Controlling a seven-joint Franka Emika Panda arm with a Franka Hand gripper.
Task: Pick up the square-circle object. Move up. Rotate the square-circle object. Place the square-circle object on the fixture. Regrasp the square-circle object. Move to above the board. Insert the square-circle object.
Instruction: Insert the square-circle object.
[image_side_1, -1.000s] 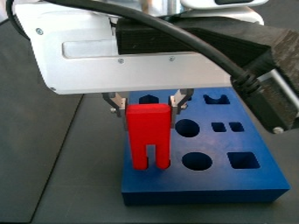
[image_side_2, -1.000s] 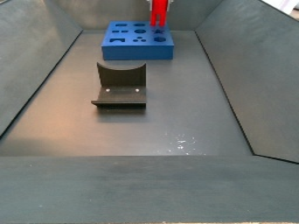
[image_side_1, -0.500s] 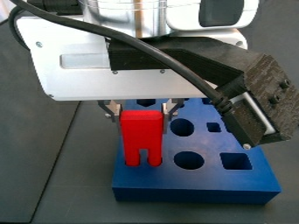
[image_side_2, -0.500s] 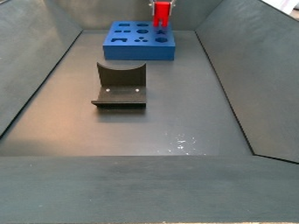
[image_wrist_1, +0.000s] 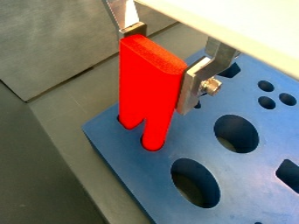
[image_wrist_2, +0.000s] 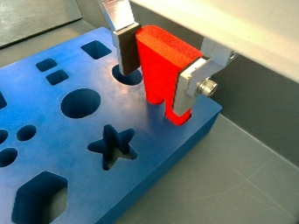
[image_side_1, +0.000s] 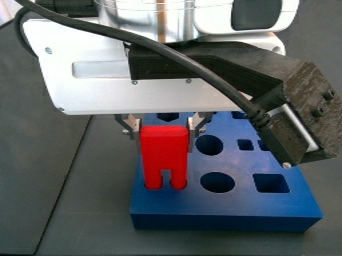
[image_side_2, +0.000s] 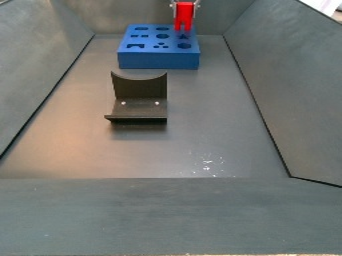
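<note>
The red square-circle object (image_wrist_1: 149, 92) hangs upright, prongs down, clamped between the gripper's silver fingers. It shows in both wrist views (image_wrist_2: 167, 74) and both side views (image_side_1: 163, 156) (image_side_2: 183, 16). The gripper (image_wrist_1: 163, 61) is shut on it over a corner of the blue board (image_side_1: 227, 205), also seen in a wrist view (image_wrist_2: 82, 131). The prong tips sit in two holes in the board's top near a round hole (image_wrist_2: 126, 77). The fixture (image_side_2: 138, 97) stands apart, nearer the camera.
The board (image_side_2: 158, 48) lies at the far end of a grey bin with sloping walls (image_side_2: 267, 90). Its top has star (image_wrist_2: 114, 146), circle (image_side_1: 210, 146) and square (image_side_1: 271, 184) holes. The white gripper body and a black cable (image_side_1: 227, 80) hang above it.
The gripper has lowered the red object towards the board since a second ago; in the last half second it has barely moved.
</note>
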